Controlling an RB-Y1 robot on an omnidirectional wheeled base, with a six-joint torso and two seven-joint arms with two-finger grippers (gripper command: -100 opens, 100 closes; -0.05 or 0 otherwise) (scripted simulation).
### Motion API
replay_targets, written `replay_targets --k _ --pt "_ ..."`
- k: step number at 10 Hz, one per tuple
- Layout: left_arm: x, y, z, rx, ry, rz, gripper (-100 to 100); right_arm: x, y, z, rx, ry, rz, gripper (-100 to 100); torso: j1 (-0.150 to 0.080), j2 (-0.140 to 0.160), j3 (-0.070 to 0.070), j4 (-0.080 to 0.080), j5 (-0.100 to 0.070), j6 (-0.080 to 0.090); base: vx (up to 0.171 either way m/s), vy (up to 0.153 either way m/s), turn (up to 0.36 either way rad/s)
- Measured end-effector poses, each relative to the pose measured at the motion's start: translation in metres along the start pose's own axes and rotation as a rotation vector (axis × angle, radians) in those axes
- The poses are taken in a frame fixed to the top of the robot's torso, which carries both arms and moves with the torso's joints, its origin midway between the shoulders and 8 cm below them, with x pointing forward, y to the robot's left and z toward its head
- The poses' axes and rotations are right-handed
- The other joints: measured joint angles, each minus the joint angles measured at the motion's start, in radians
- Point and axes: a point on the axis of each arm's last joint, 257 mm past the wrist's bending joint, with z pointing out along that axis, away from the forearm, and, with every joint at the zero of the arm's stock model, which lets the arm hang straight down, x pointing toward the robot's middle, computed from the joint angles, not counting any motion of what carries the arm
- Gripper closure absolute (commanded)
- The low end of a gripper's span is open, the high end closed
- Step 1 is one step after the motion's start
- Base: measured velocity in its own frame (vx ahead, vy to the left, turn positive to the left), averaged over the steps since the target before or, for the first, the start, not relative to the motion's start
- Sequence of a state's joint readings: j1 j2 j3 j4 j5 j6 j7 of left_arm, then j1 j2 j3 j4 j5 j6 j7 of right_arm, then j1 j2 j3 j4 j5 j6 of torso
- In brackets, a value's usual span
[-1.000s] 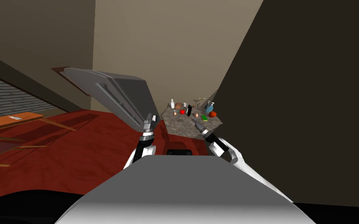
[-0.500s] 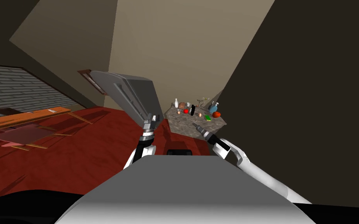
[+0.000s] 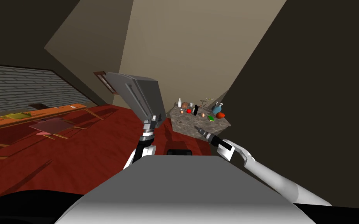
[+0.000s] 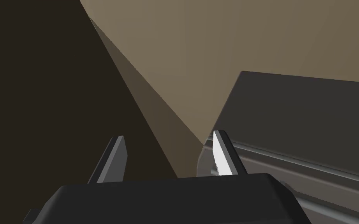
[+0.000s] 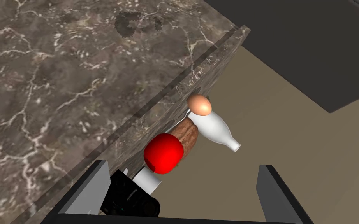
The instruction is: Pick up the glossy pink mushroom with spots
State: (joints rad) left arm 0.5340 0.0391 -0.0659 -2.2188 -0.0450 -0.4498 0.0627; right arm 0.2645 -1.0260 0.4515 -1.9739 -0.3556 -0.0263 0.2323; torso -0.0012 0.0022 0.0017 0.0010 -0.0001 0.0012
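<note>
Right gripper fingers wide open, empty, short of round red fruit on table; left gripper open, empty; risk: clipping black bottle, white bottle crowding egg.

The left pincer holds its two thin grey fingers spread apart. One finger is just beside a dark grey flat-faced slab, with a lighter grey bar running along the edge nearest the pincer. Behind are a tan wall and a dark brown wall.
</note>
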Motion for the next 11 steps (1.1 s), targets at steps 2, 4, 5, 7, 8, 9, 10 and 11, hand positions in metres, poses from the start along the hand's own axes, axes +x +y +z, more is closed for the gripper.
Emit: replay_targets --k 2,4,5,7,8,9,10,11 --pt "0.000 0.000 0.000 0.000 0.000 0.000 0 0.003 -0.026 -0.010 0.069 0.035 -0.005 -100 0.001 0.000 0.000 0.000 0.000 0.000 -0.034 0.048 0.167" --pt "0.000 0.000 0.000 0.000 0.000 0.000 0 0.003 -0.056 -0.022 0.150 0.070 -0.010 -100 0.002 0.000 0.000 0.000 0.000 0.000 -0.040 0.057 0.154" --pt "0.000 0.000 0.000 0.000 0.000 0.000 0 -0.002 -0.079 -0.028 0.204 0.087 -0.009 -100 0.002 0.000 0.000 0.000 0.000 -0.001 -0.029 0.041 0.105" --pt "0.000 0.000 0.000 0.000 0.000 0.000 0 0.000 -0.100 -0.047 0.283 0.114 -0.011 -100 0.001 0.000 0.000 0.000 0.000 -0.001 -0.014 0.040 0.142" --pt "0.000 0.000 0.000 0.000 0.000 0.000 0 -0.005 -0.115 -0.056 0.323 0.125 -0.018 -100 0.000 -0.001 -0.001 0.000 0.000 0.000 -0.003 0.043 0.197" --pt "0.000 0.000 0.000 0.000 0.000 0.000 0 -0.005 -0.133 -0.072 0.374 0.138 -0.016 -100 0.001 -0.001 -0.001 0.000 0.000 0.000 0.009 0.053 0.279" --pt "0.000 0.000 0.000 0.000 0.000 0.000 0 -0.008 -0.156 -0.088 0.438 0.150 -0.007 -100 0.001 -0.002 -0.001 -0.001 0.000 -0.001 0.007 0.033 0.122" --pt "0.000 0.000 0.000 0.000 0.000 0.000 0 -0.012 -0.167 -0.095 0.476 0.155 -0.011 -100 0.000 -0.002 -0.001 -0.001 0.000 0.000 0.013 0.028 0.207"
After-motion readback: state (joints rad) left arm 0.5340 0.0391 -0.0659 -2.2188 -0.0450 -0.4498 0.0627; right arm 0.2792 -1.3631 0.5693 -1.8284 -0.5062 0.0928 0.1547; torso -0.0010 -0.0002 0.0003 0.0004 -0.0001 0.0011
